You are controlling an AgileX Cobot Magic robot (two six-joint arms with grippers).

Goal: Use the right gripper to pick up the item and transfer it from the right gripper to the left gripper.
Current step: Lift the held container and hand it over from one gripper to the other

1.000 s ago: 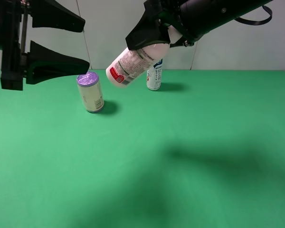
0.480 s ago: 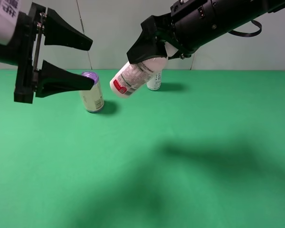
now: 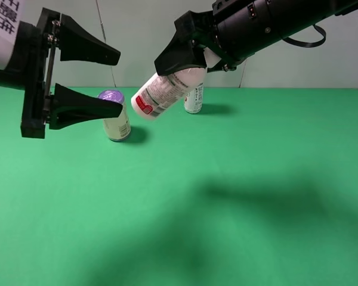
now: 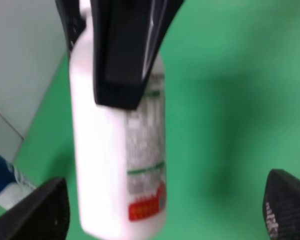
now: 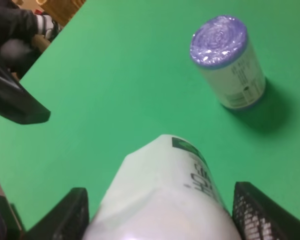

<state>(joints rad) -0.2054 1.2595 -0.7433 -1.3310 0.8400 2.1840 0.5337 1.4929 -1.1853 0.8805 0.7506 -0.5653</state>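
Now mid-handover: pick-up done, transfer not yet.

Green bench (image 3: 238, 196) below, task item not on it. Right claw (image 3: 188, 56) up high, clamped on upper end of white bottle (image 3: 158, 92). Bottle in the air, tilted, free lower end aimed at left claw (image 3: 120, 82). Left claw spread wide, holding nothing, tips near that free end but w/ a gap betw. them.

Next move, prob.: bring free end in betw. left tips, square up w/ bottle's long axis, close left firmly on the body, release right only after. Risk of a drop on early release, given smooth slanted plastic.

- From ext. high: both arms, gap betw. them, plus purple-lidded can (image 3: 114, 116) & small blue-white bottle (image 3: 194, 98) standing at the back.
- From left wrist (blurred): bottle off-centre betw. own tips, nearer the left-hand one, red patch near free end, right claw's finger lying along the body. Alignment not judgeable from ext. view.
- From right wrist: bottle filling the space betw. its pads, can beyond, one left finger at the edge. Pad contact itself hidden.
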